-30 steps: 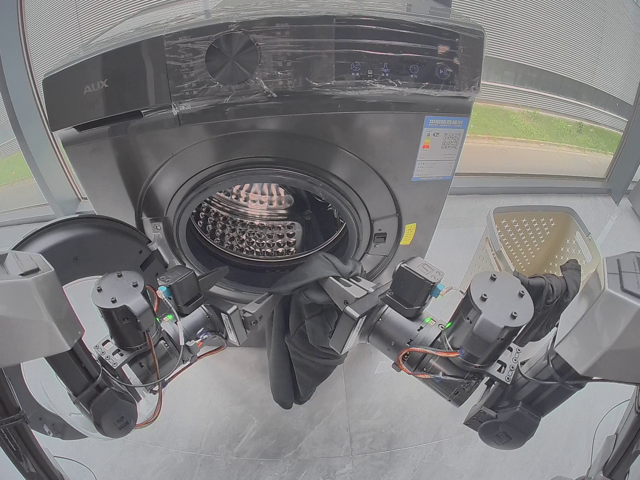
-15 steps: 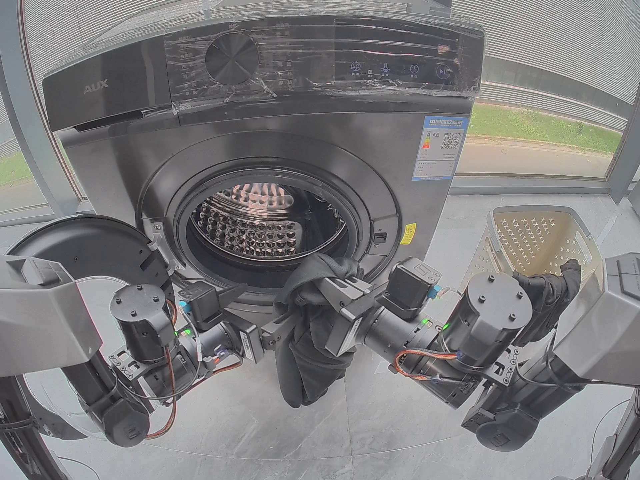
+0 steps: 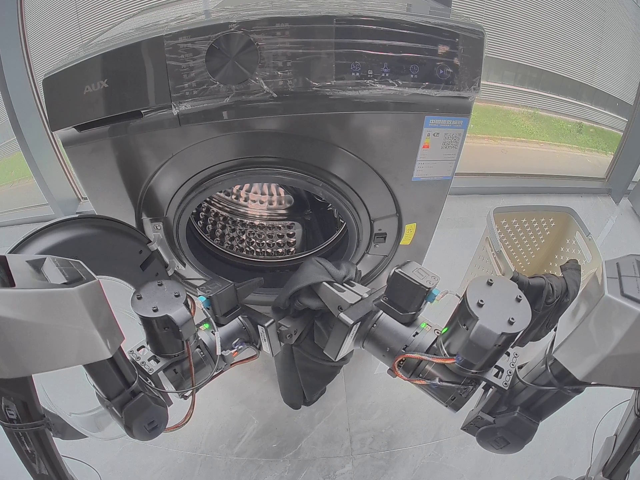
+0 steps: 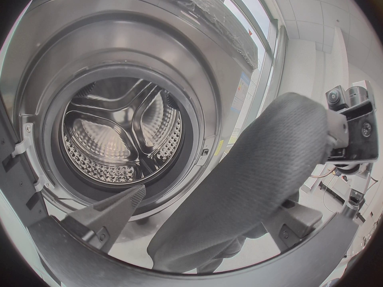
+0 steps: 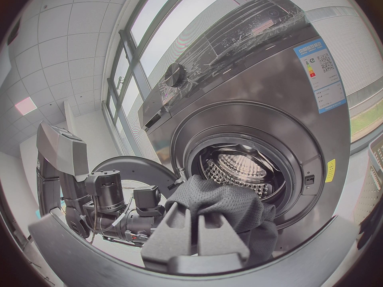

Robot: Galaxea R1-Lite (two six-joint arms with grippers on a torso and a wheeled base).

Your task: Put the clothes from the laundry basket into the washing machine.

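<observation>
Right gripper (image 3: 325, 293) pinching dark garment (image 3: 303, 368), hanging below

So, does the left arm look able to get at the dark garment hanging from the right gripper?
Probably yes: the left gripper is open, its fingers either side of the dark garment, which the right gripper holds up; nothing lies between.

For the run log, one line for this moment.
right claw shut on black garment; left claw open around it; washing machine open; second garment on laundry basket
</observation>
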